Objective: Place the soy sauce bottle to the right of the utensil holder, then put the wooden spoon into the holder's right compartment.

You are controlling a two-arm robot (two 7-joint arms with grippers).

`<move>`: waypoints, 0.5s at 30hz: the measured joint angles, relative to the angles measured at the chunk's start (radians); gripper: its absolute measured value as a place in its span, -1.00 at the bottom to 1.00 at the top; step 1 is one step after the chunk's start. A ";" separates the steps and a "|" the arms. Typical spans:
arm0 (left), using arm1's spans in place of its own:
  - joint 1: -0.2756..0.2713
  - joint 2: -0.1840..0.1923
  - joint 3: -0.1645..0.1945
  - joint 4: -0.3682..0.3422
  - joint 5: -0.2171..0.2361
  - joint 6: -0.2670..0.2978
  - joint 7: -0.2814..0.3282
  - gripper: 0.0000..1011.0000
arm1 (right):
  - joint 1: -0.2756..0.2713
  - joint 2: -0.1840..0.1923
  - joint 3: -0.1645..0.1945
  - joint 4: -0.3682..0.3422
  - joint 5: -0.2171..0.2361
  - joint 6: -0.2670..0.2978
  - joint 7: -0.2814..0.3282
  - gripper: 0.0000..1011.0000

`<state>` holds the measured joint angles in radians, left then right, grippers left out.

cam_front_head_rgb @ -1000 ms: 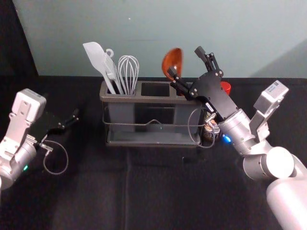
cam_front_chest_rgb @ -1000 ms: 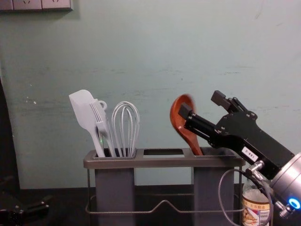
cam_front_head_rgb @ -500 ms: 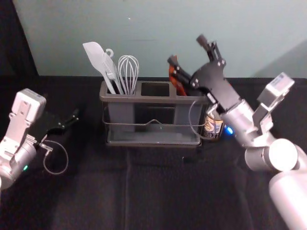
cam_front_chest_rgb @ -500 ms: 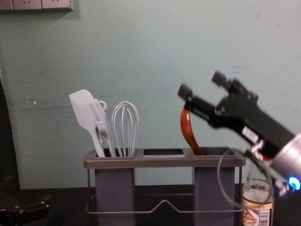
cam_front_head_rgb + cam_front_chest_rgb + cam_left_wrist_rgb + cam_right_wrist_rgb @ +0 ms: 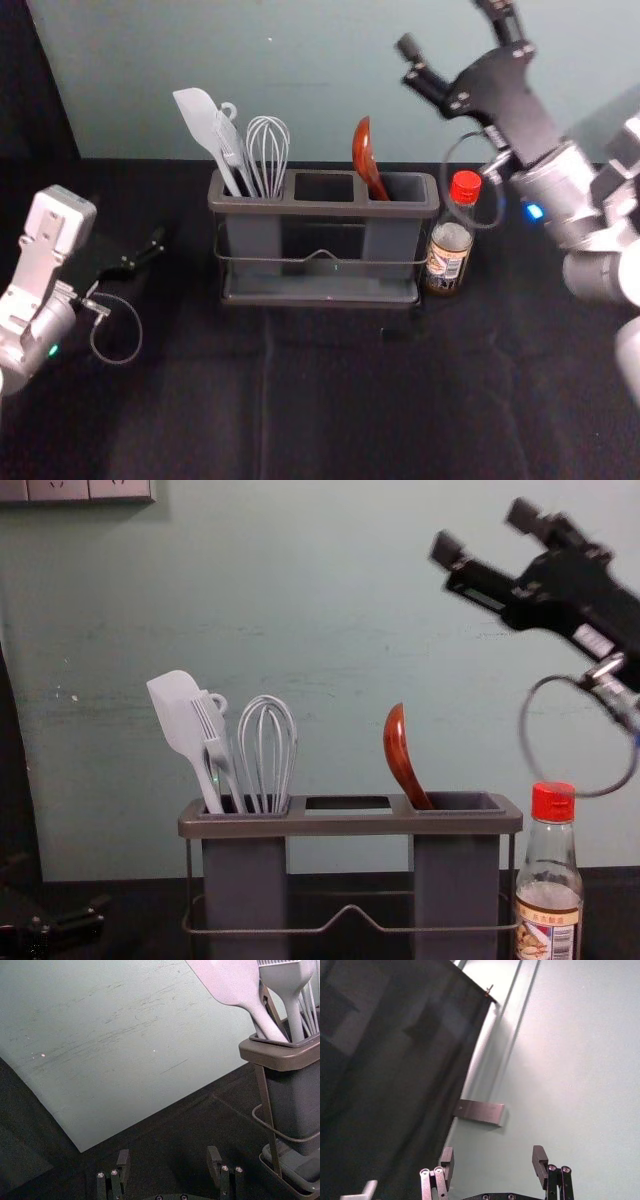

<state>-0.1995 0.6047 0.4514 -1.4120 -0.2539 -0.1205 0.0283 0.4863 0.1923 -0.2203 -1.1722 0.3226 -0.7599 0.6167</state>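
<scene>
our right jaws are spread and empty. below and left of them, the wooden spoon (image 5: 403, 758) leans in the right compartment (image 5: 405, 187) of the holder (image 5: 350, 824); the soy sauce bottle (image 5: 547, 880) stands beneath them. lowering our arm, we might snag the red cap (image 5: 553, 802) with the cable loop (image 5: 585, 795), toppling it. our left arm (image 5: 40, 250) idles, jaws parted.

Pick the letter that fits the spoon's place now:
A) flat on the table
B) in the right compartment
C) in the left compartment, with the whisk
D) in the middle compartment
B: the spoon has its handle down in the right compartment, at the holder's end nearest the bottle.
</scene>
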 joint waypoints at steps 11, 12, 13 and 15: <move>0.000 0.000 0.000 0.000 0.000 0.000 0.000 0.98 | -0.006 0.083 0.077 -0.018 -0.001 0.019 -0.027 0.98; 0.000 0.000 0.000 0.000 0.000 0.000 0.000 0.98 | -0.010 0.093 0.090 -0.014 -0.002 0.022 -0.033 0.98; 0.000 0.000 0.000 0.000 0.000 0.000 0.000 0.98 | -0.013 0.098 0.095 -0.012 -0.003 0.024 -0.035 0.98; 0.000 0.000 0.000 0.000 0.000 0.000 0.000 0.98 | -0.022 0.110 0.109 -0.006 -0.012 0.032 -0.044 0.98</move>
<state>-0.1995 0.6047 0.4513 -1.4120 -0.2539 -0.1205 0.0283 0.4639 0.3023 -0.1111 -1.1781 0.3104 -0.7279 0.5726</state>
